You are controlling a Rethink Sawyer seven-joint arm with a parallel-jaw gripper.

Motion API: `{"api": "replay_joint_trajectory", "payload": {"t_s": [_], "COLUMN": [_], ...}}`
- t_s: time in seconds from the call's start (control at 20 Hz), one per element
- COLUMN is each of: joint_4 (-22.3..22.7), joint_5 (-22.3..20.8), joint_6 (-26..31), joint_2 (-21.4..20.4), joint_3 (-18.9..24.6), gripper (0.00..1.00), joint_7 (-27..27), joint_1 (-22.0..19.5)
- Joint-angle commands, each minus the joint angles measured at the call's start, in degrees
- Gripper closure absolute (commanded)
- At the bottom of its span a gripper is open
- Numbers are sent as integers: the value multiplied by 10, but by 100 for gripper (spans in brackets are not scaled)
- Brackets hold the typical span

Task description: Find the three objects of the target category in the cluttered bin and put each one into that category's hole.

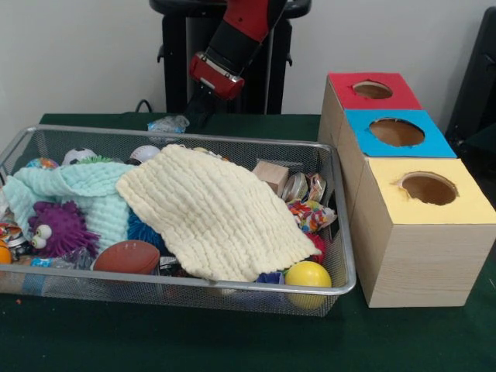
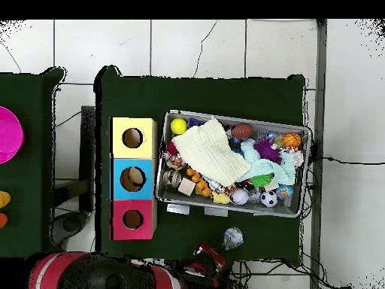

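The red arm (image 1: 232, 46) slants down behind the wire bin (image 1: 341, 232), its gripper (image 1: 203, 97) drawn back at twelve o'clock over the table edge (finger state: cannot tell). The cream cloth (image 1: 213, 213) covers the toys; the yellow ball (image 1: 308, 275) sits at five o'clock, with three boxes (image 1: 411, 232) at three o'clock.

Robot arm (image 1: 236, 43): glossy red shell over black structure. The lower link is a chunky red block with a thin pale stripe along its bottom edge and a black section under it. Black pedestal (image 1: 177, 58) with upright posts behind the arm. From overhead, the base (image 2: 98, 272) is a rounded red casing with a black centre, ending in a red-and-black link (image 2: 207, 263).
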Motion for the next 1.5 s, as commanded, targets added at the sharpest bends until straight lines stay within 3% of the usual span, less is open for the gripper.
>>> {"api": "replay_joint_trajectory", "payload": {"t_s": [0.05, 1.0, 1.5], "joint_4": [-55, -63, -58], "joint_5": [32, 23, 56], "joint_6": [5, 29, 13], "joint_2": [3, 6, 20], "joint_3": [63, 61, 35], "gripper": [0, 0, 0], "joint_7": [62, 52, 46], "joint_1": [-1, -15, 16]}}
